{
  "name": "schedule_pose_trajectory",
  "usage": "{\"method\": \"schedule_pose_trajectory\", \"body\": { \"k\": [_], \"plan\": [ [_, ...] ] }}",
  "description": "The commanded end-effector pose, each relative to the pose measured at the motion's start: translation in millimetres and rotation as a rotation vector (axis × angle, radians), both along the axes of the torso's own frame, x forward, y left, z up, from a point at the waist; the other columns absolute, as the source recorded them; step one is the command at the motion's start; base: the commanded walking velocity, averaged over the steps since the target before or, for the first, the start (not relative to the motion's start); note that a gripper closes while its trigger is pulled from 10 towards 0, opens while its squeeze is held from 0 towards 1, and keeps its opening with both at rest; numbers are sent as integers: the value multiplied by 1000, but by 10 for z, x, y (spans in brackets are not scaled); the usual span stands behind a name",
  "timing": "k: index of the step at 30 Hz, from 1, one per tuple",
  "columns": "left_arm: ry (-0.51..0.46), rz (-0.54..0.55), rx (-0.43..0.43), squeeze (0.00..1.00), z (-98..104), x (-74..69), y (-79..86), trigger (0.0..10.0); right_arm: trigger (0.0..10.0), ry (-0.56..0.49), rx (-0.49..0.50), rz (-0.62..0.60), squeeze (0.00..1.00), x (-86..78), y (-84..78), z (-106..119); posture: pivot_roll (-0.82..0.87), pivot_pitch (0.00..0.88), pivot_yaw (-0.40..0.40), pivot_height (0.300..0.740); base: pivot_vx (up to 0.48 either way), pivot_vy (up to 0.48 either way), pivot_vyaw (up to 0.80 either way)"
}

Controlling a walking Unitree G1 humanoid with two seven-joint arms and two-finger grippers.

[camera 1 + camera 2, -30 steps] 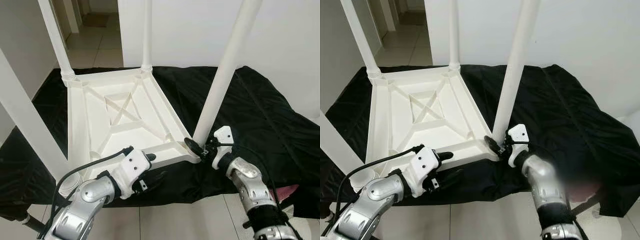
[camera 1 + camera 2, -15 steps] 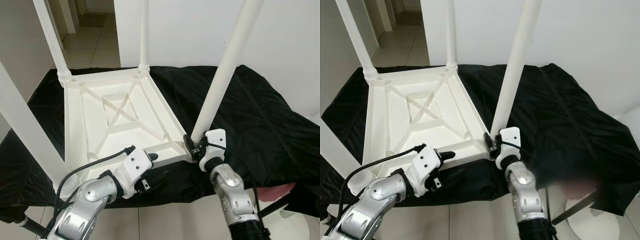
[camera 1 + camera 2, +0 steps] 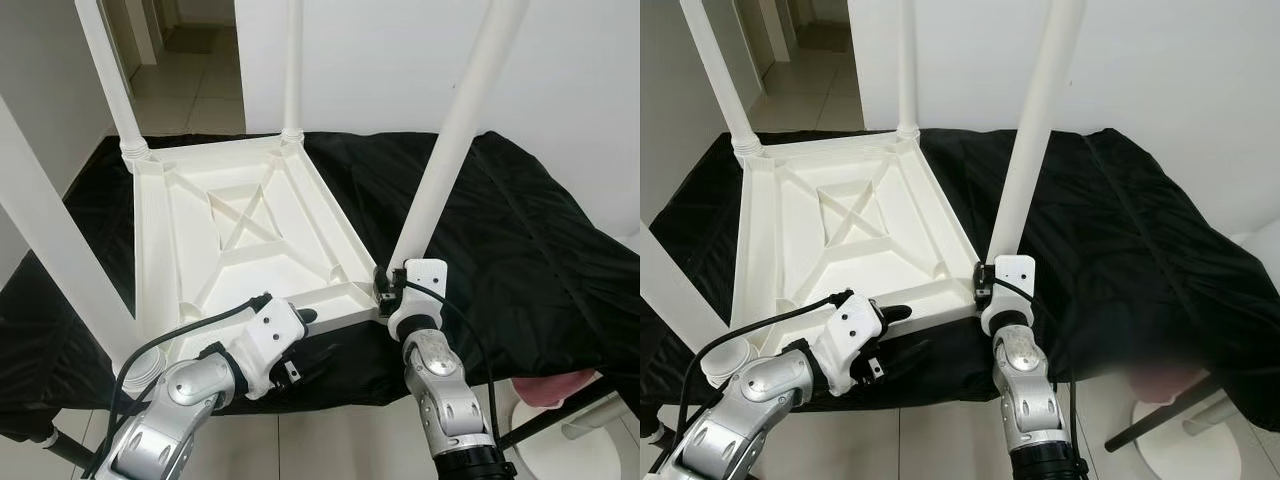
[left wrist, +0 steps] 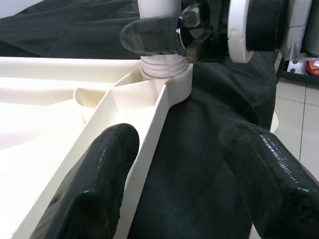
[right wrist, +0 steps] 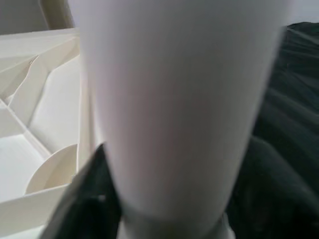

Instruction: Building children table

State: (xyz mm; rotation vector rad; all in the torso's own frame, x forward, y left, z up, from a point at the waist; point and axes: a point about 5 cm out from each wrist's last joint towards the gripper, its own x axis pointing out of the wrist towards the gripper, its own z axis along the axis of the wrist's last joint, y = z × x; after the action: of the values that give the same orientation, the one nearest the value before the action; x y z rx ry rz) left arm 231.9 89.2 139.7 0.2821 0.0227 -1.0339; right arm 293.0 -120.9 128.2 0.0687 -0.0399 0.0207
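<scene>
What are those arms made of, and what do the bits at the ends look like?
Both arms are shiny silver metal with rounded joint segments and black bands. Each wrist carries a white plastic housing. The left gripper has two long, rounded black fingers with a glossy, slightly textured surface. A black cable loops along the left arm, another beside the right gripper.

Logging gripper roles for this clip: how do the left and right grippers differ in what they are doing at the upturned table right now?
The right gripper is at the base of the near right leg, fingers around it; the left gripper is open, its fingers astride the near rim of the tabletop. The right forearm reaches forward behind its gripper; the left arm reaches in low from the robot's left. Both work at the table's near edge, over the black cloth.
</scene>
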Motion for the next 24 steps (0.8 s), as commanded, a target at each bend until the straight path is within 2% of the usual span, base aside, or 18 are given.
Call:
{"method": "schedule_pose_trajectory", "body": {
  "k": [1, 11, 13, 15, 16, 17, 18, 21, 24],
  "plan": [
    [-7, 35, 2, 0, 15, 10, 16, 10000, 10000, -14, 27, 25, 1000, -27, 11, 25, 28, 30, -20, 740, 0, 0, 0],
    [-6, 27, -12, 0, 37, 8, -4, 10000, 10000, -48, -15, 184, 1000, -23, -107, 90, 24, 32, -26, 740, 0, 0, 0],
    [-8, 23, -17, 0, 51, 7, -16, 10000, 10000, -41, -17, 281, 1000, -20, -132, 95, 25, 33, -29, 740, 0, 0, 0],
    [-8, 22, -18, 0, 54, 7, -18, 10000, 10000, -39, -17, 306, 1000, -21, -139, 98, 25, 33, -29, 740, 0, 0, 0],
    [-8, 18, -19, 0, 58, 5, -19, 10000, 10000, -40, -31, 360, 0, -12, -155, 103, 24, 34, -26, 740, 0, 0, 0],
    [-7, 13, -19, 0, 63, -2, -18, 10000, 10000, -48, -61, 462, 0, 6, -199, 121, 24, 34, -26, 740, 0, 0, 0],
    [-7, 13, -19, 0, 63, -2, -18, 10000, 10000, -48, -61, 462, 0, 6, -199, 121, 24, 34, -26, 740, 0, 0, 0],
    [-8, 12, -19, 0, 66, -3, -17, 10000, 10000, -50, -117, 583, 0, 28, -250, 130, 26, 32, -21, 740, 0, 0, 0],
    [-8, 11, -19, 0, 67, 0, -20, 10000, 10000, -43, -142, 634, 0, 47, -273, 120, 26, 32, -21, 740, 0, 0, 0]
  ]
}}
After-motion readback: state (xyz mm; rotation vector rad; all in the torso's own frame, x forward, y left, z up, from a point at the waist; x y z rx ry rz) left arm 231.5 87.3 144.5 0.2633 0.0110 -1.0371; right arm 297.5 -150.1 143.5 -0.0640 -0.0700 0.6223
